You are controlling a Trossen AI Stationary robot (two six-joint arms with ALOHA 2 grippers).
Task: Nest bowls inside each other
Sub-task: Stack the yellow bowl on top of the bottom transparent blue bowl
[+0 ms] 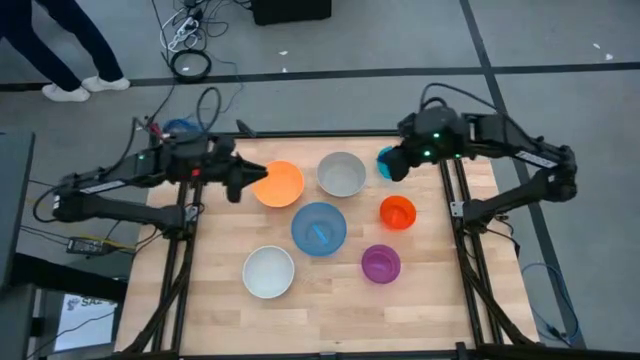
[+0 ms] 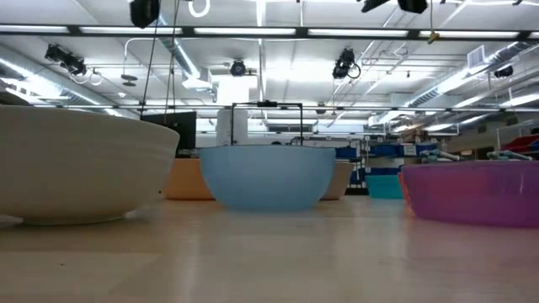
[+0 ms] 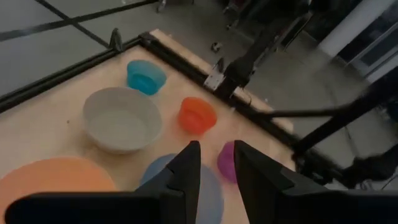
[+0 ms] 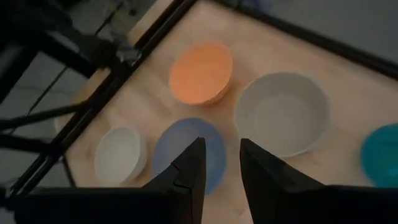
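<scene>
Seven bowls stand apart, each on its base, on the wooden table [image 1: 330, 310]: orange [image 1: 279, 184], grey [image 1: 341, 173], teal [image 1: 383, 158], red-orange [image 1: 397, 212], large blue [image 1: 318, 228], white [image 1: 268, 271] and purple [image 1: 380, 263]. My left gripper [image 1: 255, 175] hovers at the orange bowl's left rim, open, with nothing between its fingers [image 3: 217, 165]. My right gripper [image 1: 396, 166] hangs above the teal bowl and partly covers it. It is open and empty too [image 4: 222, 162]. Parts of both grippers show in the low view, where the white [image 2: 76, 164], blue [image 2: 268, 177] and purple [image 2: 476, 192] bowls stand nearest.
Black frame rails [image 1: 185, 260] [image 1: 470, 270] run along the table's left and right sides. Bare wood lies along the near edge in front of the white and purple bowls. A person's legs [image 1: 70, 60] show on the floor beyond the far left corner.
</scene>
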